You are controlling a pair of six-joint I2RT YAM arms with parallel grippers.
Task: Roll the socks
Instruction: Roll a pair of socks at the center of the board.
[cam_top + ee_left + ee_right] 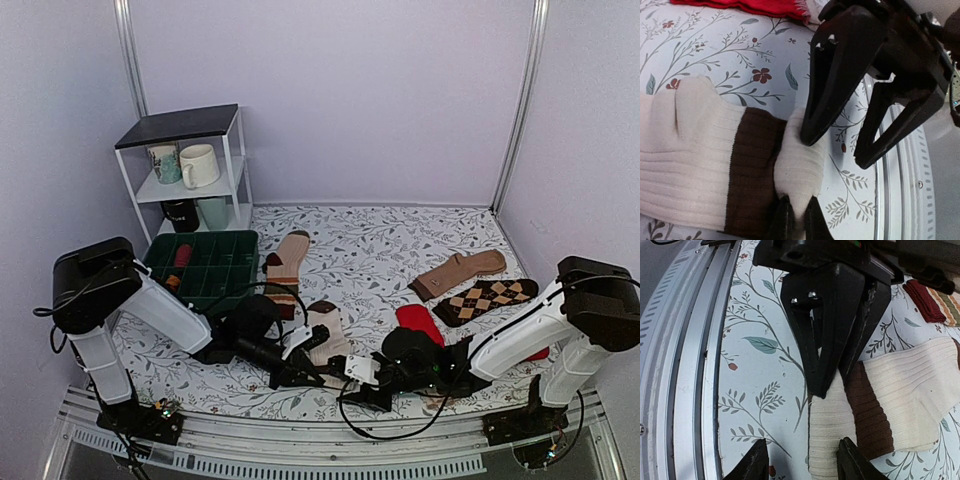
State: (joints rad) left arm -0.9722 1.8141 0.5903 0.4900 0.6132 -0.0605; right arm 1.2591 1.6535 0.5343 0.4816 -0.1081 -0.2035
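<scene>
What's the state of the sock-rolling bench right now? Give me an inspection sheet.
Surface: floral cloth, lying flat.
Job's things: cream sock with brown band, near the front edge.
Clutter: striped sock, red sock, argyle sock, tan sock, green tray.
Grippers: left gripper jaws shut on the cream sock's end; right gripper jaws open astride that end.
Cables: black cable looped at the front edge.
Surroundings: shelf unit with mugs, lilac walls, metal rail.

The left tool (799, 223) pinches the end of the cream sock (690, 150) beyond its brown band (750, 170) on the floral tabletop (730, 50), where one right tool (835, 151) finger touches it.
</scene>
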